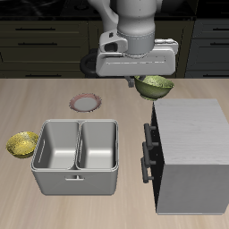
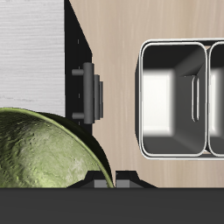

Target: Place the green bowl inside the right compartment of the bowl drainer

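The green bowl (image 1: 155, 87) hangs above the table near the back corner of the grey cabinet. My gripper (image 1: 145, 80) is shut on its rim. In the wrist view the bowl (image 2: 44, 153) fills the area close to the camera, its rim running between my fingertips (image 2: 107, 182). The bowl drainer (image 1: 78, 172), a grey two-bin tub, stands near the table's front edge, well away from the bowl. Both bins show empty, and the drainer (image 2: 178, 150) lies across bare table from the cabinet in the wrist view.
A large grey box cabinet (image 1: 190, 148) with black handles (image 1: 148, 152) stands beside the drainer. A small yellow bowl (image 1: 22, 143) sits on the drainer's other side. A pink plate (image 1: 86, 103) lies farther back.
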Robot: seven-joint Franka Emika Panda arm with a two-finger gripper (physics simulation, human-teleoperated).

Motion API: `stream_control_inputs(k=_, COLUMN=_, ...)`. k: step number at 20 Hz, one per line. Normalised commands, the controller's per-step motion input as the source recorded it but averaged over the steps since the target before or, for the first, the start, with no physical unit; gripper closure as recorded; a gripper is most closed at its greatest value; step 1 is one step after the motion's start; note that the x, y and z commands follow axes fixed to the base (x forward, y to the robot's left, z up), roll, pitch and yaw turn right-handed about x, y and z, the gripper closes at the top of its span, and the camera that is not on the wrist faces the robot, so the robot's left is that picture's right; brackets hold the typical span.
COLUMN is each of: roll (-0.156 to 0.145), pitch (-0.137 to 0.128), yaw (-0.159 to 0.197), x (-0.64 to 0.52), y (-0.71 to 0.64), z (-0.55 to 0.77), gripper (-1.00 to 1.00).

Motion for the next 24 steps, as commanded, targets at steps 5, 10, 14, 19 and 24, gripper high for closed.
stream_control_inputs(k=5, roll=-0.036, pitch=-0.032, yaw=-0.018, x=-0.16, y=-0.36, z=0.17, gripper=1.00)
stream_control_inputs(k=10, roll=0.009, pitch=-0.019, yaw=0.015, x=-0.13, y=-0.16, z=0.07, gripper=1.00)
stream_control_inputs(k=14, roll=-0.020, pitch=-0.023, yaw=0.005, x=-0.12, y=-0.26, z=0.07, gripper=1.00)
stream_control_inputs(k=19, roll=-0.019, pitch=-0.018, yaw=-0.014, x=-0.09, y=-0.29, z=0.06, gripper=1.00)
stream_control_inputs(k=24, roll=-0.013, pitch=-0.011, yaw=-0.013, x=-0.06, y=-0.22, z=0.04, gripper=1.00)
